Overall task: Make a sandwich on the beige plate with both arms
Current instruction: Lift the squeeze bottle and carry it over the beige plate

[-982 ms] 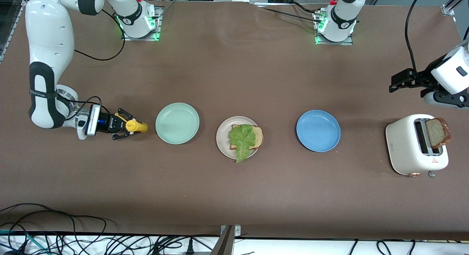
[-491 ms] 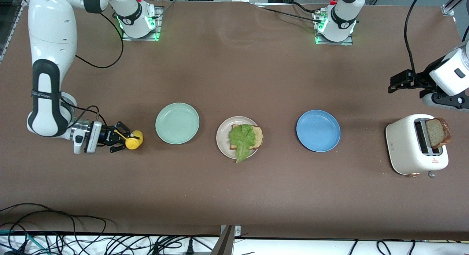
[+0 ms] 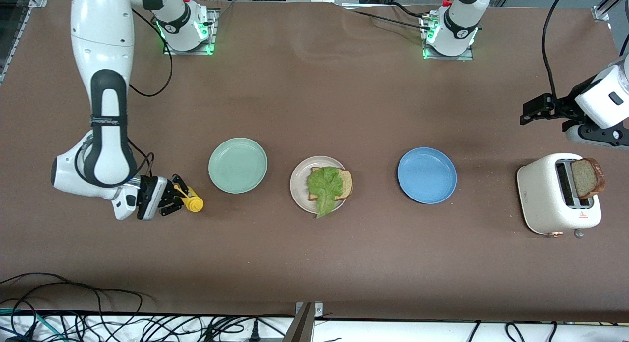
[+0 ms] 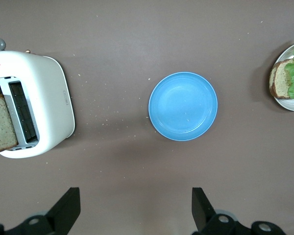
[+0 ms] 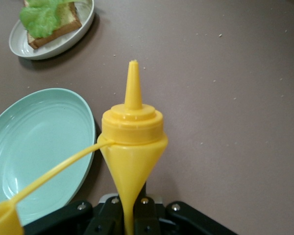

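The beige plate point(image 3: 296, 185) holds one bread slice point(image 3: 345, 183) with a green lettuce leaf point(image 3: 324, 185) on top. Another bread slice point(image 3: 586, 177) sticks up out of the white toaster point(image 3: 543, 194). My right gripper point(image 3: 178, 200) is shut on a yellow squeeze bottle point(image 3: 193, 203), over the table beside the mint-green plate point(image 3: 238, 165). The bottle's body point(image 5: 132, 139) is pinched thin between the jaws, its nozzle pointing away from my right gripper point(image 5: 132, 218). My left gripper point(image 3: 530, 111) hangs open and empty over the table near the toaster point(image 4: 44, 98).
A blue plate point(image 3: 426, 175) lies between the beige plate and the toaster. Cables run along the table edge nearest the front camera. The bottle's cap dangles on its strap point(image 5: 54, 171) beside the mint-green plate point(image 5: 34, 142).
The right arm has swung the yellow bottle nearer the front camera and turned it, with the jaws squeezing tighter on it. The left arm has not moved.
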{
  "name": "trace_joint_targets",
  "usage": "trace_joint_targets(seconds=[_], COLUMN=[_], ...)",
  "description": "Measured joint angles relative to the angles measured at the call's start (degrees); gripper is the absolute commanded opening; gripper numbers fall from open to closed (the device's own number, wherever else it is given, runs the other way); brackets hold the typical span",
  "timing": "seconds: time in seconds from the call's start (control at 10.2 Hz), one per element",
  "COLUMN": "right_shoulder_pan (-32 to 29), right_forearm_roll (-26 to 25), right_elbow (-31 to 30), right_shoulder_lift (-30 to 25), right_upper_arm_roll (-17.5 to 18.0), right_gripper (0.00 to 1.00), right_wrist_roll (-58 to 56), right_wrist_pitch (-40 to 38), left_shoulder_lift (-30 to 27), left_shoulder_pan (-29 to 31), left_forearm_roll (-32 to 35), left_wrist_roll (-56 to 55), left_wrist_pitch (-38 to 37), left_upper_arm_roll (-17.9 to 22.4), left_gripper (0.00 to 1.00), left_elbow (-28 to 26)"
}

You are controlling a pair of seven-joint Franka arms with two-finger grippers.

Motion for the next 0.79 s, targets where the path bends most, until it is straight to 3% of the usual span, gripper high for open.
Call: trace_joint_targets(seconds=[0.39,0.79], right_shoulder_pan=[10.1,22.9], right_forearm_roll=[-11.4,-20.3], right_elbow=[5.1,5.4], right_shoulder_lift=[-0.2,-0.2], right_upper_arm_roll=[-8.2,-14.5], right_gripper=[0.00,0.00], right_wrist_roll=[13.1,25.4], right_wrist_pitch=[-0.1,-0.2], left_shoulder_lift=[0.0,0.1], left_shoulder_pan=[0.0,0.0], left_forearm_roll=[0.0,0.0], left_wrist_roll=[0.0,0.0], left_wrist_pitch=[0.0,0.0], left_upper_arm_roll=[0.0,0.0], left_gripper=[1.00,1.00], left_elbow=[0.0,0.0])
